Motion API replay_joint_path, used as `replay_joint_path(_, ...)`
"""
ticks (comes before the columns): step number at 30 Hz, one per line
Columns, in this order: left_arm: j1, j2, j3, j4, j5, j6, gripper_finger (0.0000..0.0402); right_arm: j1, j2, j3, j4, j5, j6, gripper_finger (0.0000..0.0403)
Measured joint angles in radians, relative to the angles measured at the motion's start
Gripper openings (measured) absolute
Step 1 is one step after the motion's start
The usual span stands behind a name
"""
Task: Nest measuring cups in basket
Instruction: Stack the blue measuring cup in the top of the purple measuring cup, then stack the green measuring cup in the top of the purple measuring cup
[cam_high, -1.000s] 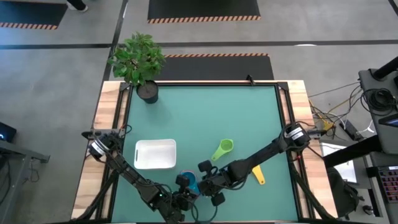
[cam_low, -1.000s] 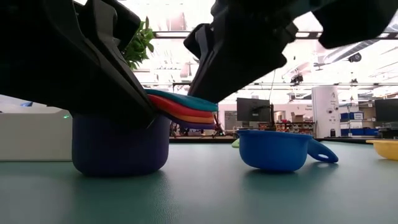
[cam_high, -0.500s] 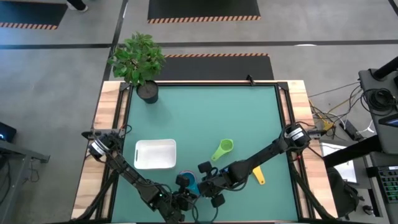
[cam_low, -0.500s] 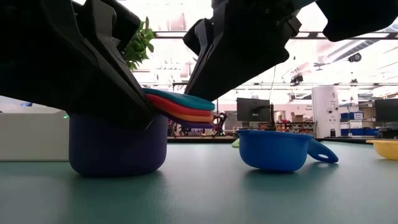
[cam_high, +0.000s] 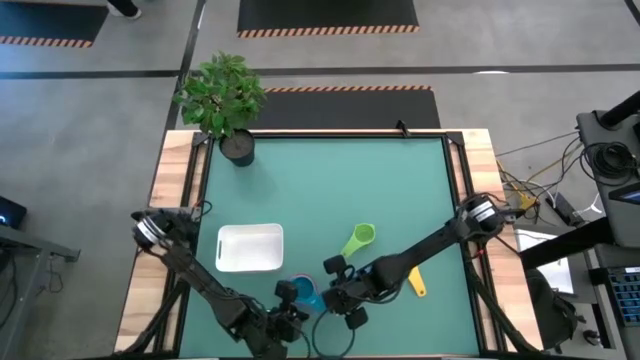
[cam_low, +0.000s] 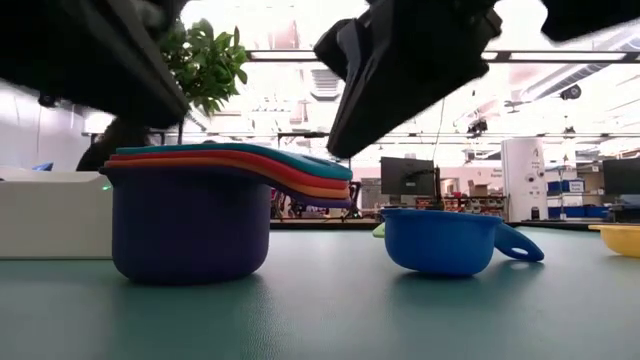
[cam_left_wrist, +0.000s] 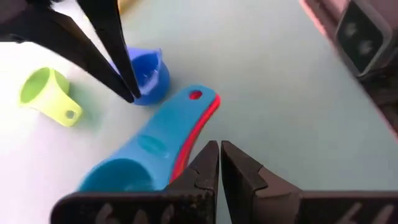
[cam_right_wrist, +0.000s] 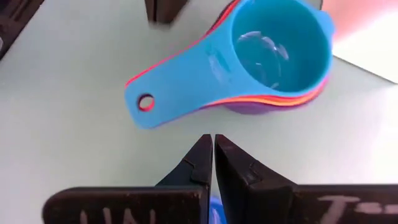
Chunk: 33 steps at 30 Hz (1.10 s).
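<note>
left gripper (cam_left_wrist: 219, 163): jaws clenched, fingertips touching, nothing between them; hovers at the table's near edge just beside the nested stack, not touching it
right gripper (cam_right_wrist: 213, 157): jaws clenched, empty; hangs above the stack's handles, over the dark blue cup
nested stack (cam_low: 190, 215): four cups on the mat at the near edge, just in front of the basket; purple cup (cam_low: 190, 230) at the bottom, orange cup (cam_low: 300, 186) and red cup (cam_left_wrist: 198, 126) as thin rims above it, light blue cup (cam_right_wrist: 277, 46) on top; handles fanned out to one side, upright, free of both grippers
dark blue cup (cam_low: 442, 240): upright on the mat just beside the stack, apart from it, handle pointing away from the stack
green cup (cam_high: 359, 239): loose on the mat, farther in than the stack, well apart from it
yellow cup (cam_high: 414, 281): on the mat near the right arm, only its edge shows in the low view
basket (cam_high: 250, 247): white, on the mat on the left arm's side, no cup inside
plant pot (cam_high: 237, 148): far left corner of the table, leafy plant in it
table (cam_high: 400, 190): green mat, wooden rim
</note>
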Motion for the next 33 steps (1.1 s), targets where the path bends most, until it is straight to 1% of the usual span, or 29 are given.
replay_joint_path(5, -0.023, -0.118, -0.005, -0.079, -0.001, 0.065, 0.0, 0.0, -0.054, 0.0, -0.075, 0.048, 0.014, 0.0009)
replay_joint_path(10, -0.026, -0.249, -0.023, -0.117, -0.003, 0.169, 0.0, 0.0, -0.116, 0.0, -0.157, 0.049, 0.061, 0.0009)
replay_joint_path(12, -0.023, -0.299, -0.037, -0.134, -0.028, 0.212, 0.0, 0.0, -0.139, 0.0, -0.189, 0.05, 0.081, 0.0009)
replay_joint_path(17, -0.023, -0.413, -0.098, -0.136, -0.131, 0.295, 0.0, 0.0, -0.195, 0.0, -0.26, 0.056, 0.157, 0.0009)
replay_joint_path(22, -0.022, -0.522, -0.225, -0.13, -0.21, 0.3, 0.0, -0.004, -0.231, -0.001, -0.306, 0.101, 0.308, 0.0009)
replay_joint_path(26, -0.022, -0.609, -0.317, -0.119, -0.247, 0.278, 0.0, -0.028, -0.238, -0.001, -0.342, 0.1, 0.466, 0.0009)
replay_joint_path(33, -0.022, -0.739, -0.411, -0.116, -0.264, 0.281, 0.0, -0.124, -0.217, -0.009, -0.419, 0.101, 0.762, 0.0009)
